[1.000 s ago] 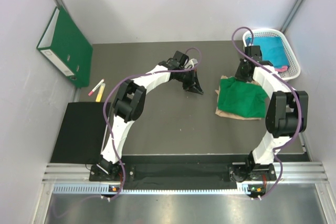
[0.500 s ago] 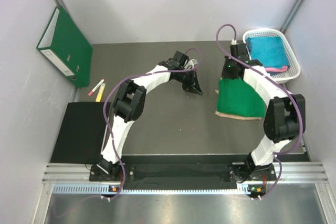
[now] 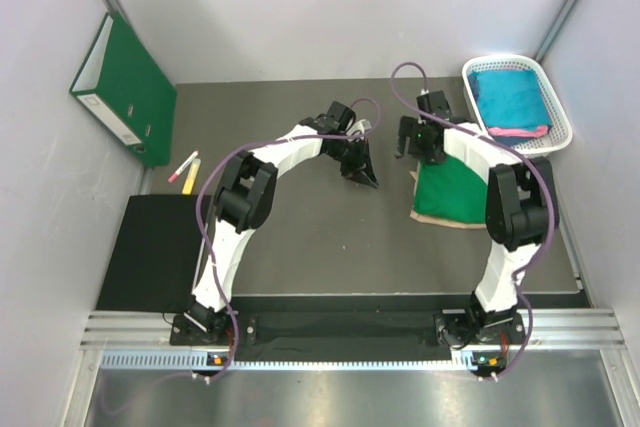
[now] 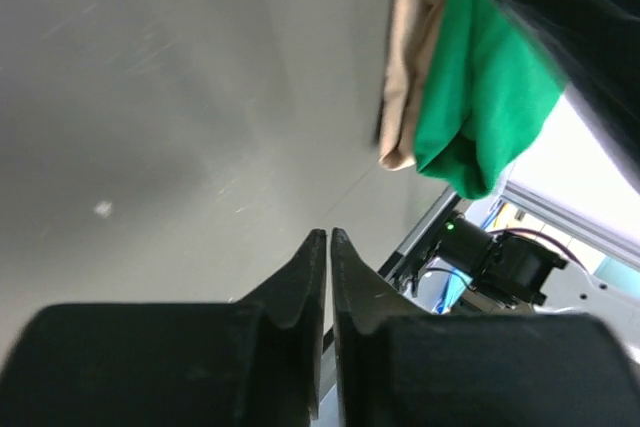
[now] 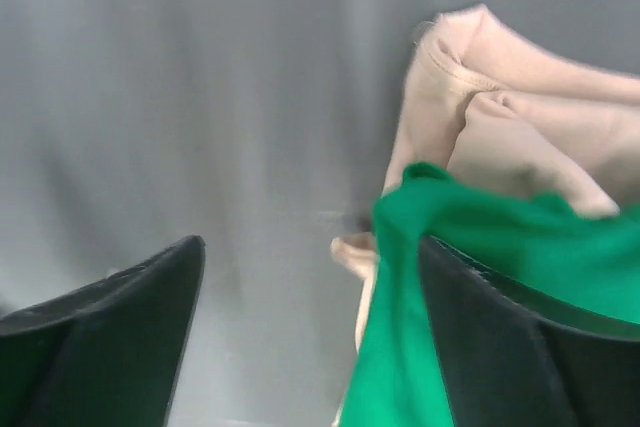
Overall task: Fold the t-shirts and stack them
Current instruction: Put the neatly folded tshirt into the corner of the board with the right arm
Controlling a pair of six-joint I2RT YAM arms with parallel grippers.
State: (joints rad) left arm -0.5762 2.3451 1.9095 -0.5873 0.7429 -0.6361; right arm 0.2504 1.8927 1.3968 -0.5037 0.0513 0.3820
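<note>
A bright green t-shirt (image 3: 458, 187) lies folded on a beige-pink t-shirt (image 3: 432, 215) at the table's right. My right gripper (image 3: 412, 139) hangs over the pile's far left corner. In the right wrist view this gripper (image 5: 310, 247) is open, and a fold of the green t-shirt (image 5: 470, 257) rests against its right finger (image 5: 520, 347) above the beige-pink t-shirt (image 5: 520, 117). My left gripper (image 3: 360, 169) sits mid-table, left of the pile, apart from it. Its jaws (image 4: 328, 239) are shut on nothing, with the green t-shirt (image 4: 485, 97) beyond them.
A white basket (image 3: 560, 107) at the back right holds a teal t-shirt (image 3: 508, 97) and a pink one (image 3: 520, 131). A dark green binder (image 3: 125, 87) leans on the left wall, markers (image 3: 185, 165) lie beside it, and a black mat (image 3: 150, 247) covers the near left.
My right gripper swept left across the pile, then opened. The left gripper barely moved.
</note>
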